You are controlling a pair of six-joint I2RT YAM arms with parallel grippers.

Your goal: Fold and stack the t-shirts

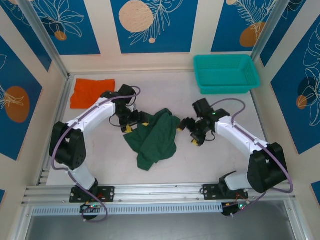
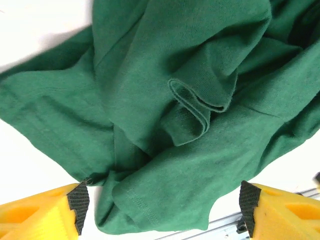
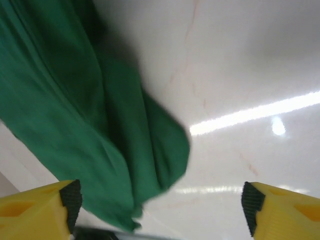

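The orange t-shirt (image 1: 91, 92) lies folded at the far left of the table (image 1: 210, 160), so that half looks done. The green t-shirt (image 1: 154, 137) sits crumpled at the centre, not yet folded or stacked. The left gripper (image 1: 136, 125) hangs over its far-left edge and the right gripper (image 1: 186, 135) just off its right side. Both have their fingers spread wide and pinch nothing, with the cloth lying loose beneath.

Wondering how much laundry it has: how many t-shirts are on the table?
2. The green t-shirt lies crumpled in the middle of the table; the orange t-shirt lies in the far left corner. I can't rule out another hidden under the green heap.
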